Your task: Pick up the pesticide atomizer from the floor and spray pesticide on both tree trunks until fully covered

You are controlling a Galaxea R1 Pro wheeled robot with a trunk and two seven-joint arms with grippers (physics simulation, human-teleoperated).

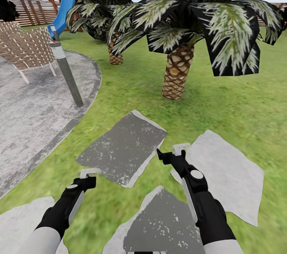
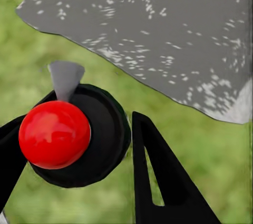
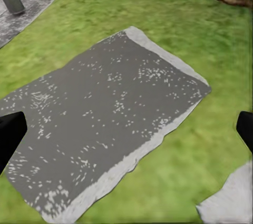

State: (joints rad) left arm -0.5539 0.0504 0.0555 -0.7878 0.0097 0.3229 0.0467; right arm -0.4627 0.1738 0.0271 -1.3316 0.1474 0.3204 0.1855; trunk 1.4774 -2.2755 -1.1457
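The robot is standing on the lawn (image 1: 131, 86), which is reaching to a wooden fence (image 1: 32, 11) at its far edge. A grey paved patio (image 1: 36, 102) is lying along the lawn's left edge, and a short palm (image 1: 177, 73) is growing ahead. Flat stepping stones (image 1: 123, 148) are lying under the arms.

The right claw (image 1: 172, 151) is hanging wide open over a stone and is holding nothing. For the left claw (image 1: 89, 173) I cannot tell the opening: a red ball (image 2: 54, 134) on a black disc, the top of the spray bottle, is held between its fingers.

The spray bottle is in the left claw. I am judging it light, stiff and rather smooth, easy to tip. It is probably best to hold it across the body, below the head.
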